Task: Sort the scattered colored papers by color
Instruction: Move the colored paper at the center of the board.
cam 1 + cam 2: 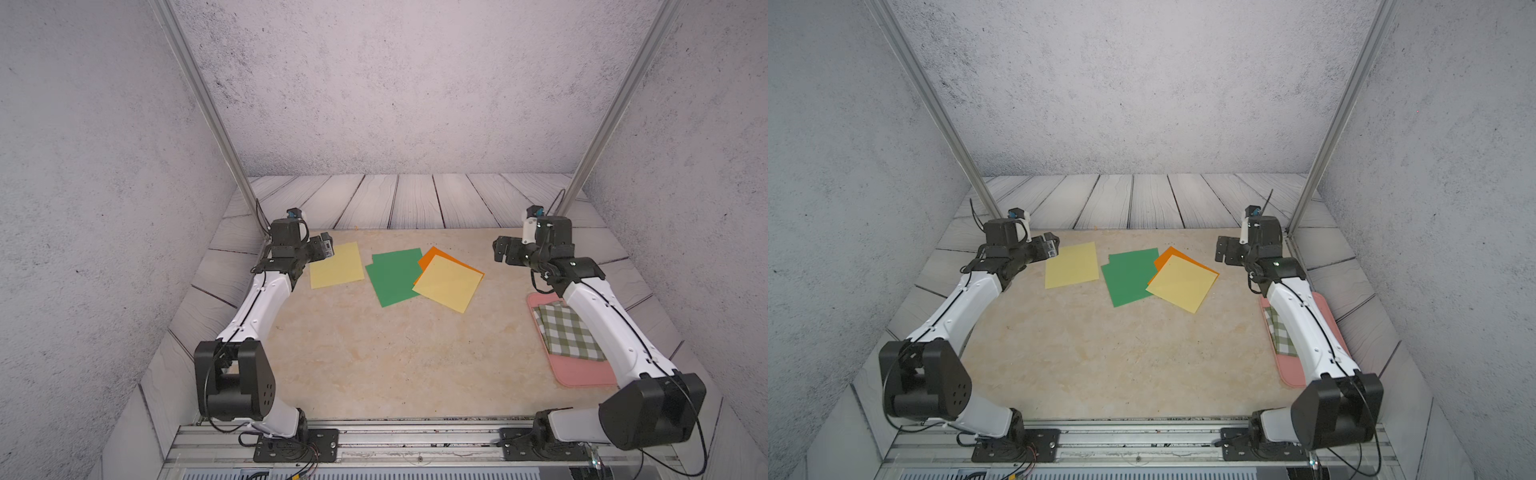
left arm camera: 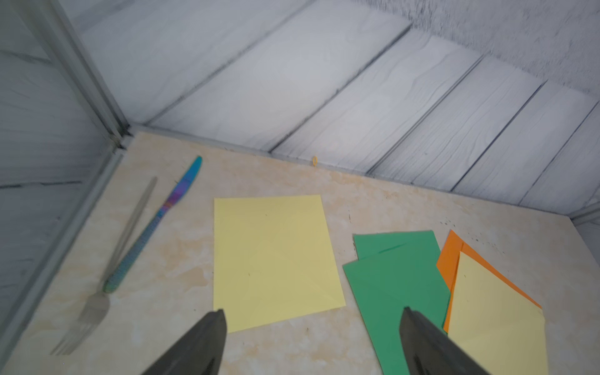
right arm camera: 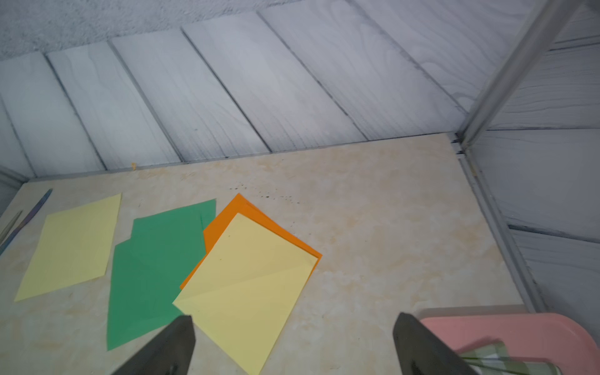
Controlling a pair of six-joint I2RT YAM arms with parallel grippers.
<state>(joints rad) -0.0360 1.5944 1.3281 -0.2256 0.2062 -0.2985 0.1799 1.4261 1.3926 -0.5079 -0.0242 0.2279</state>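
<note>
A pale yellow paper (image 1: 336, 266) (image 2: 272, 259) lies flat at the far left of the table. Two overlapping green papers (image 1: 392, 276) (image 3: 156, 259) lie beside it at mid-table. To their right an orange paper (image 1: 432, 255) (image 3: 233, 214) is mostly covered by a second yellow paper (image 1: 449, 282) (image 3: 250, 282). My left gripper (image 1: 326, 247) (image 2: 313, 310) hovers open over the left yellow sheet's far-left corner, holding nothing. My right gripper (image 1: 500, 249) (image 3: 294, 315) hangs open and empty, right of the orange-and-yellow pile.
A pink tray (image 1: 582, 376) (image 3: 519, 328) with a folded green-and-white checked cloth (image 1: 567, 332) sits under the right arm. A blue knife (image 2: 162, 214) and a fork (image 2: 97, 305) lie in the far left corner by the frame post. Walls close in the table's sides and back.
</note>
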